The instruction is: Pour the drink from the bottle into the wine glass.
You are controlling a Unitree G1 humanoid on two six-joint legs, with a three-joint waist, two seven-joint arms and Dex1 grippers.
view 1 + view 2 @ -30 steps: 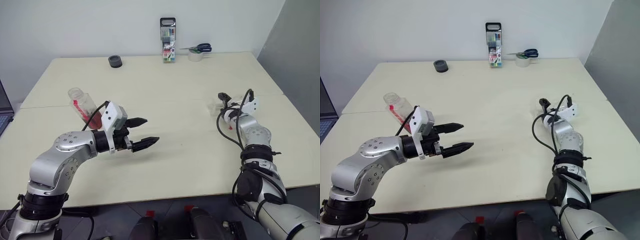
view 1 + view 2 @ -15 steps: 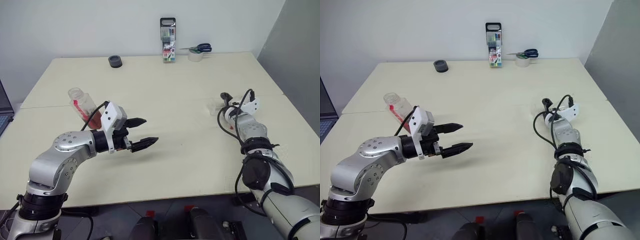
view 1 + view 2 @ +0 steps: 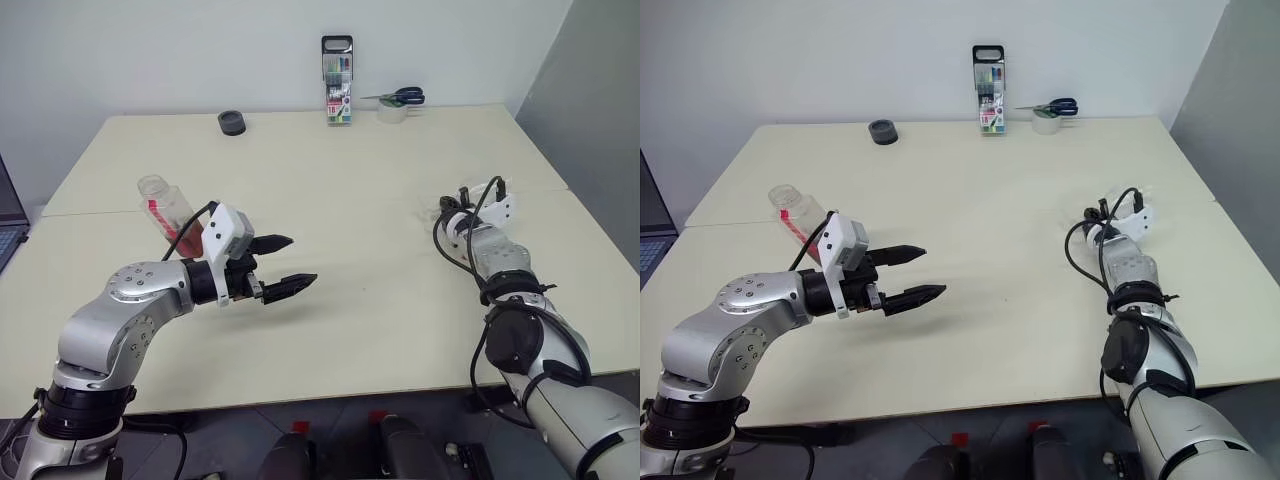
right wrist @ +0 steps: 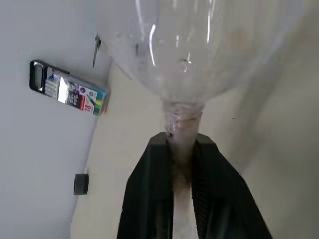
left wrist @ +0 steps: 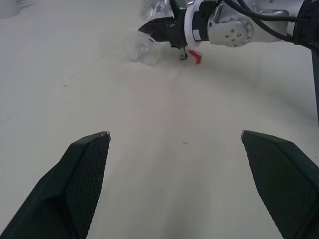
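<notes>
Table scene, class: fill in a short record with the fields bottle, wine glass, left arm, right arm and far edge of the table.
bottle: open, upright, beside the left gripper, a little drink at its base
wine glass: stem clamped in the right gripper, bowl clear
left arm: jaws wide open, holding nothing
right arm: jaws shut on the stem
far edge: marker case, scissors, black roll
</notes>
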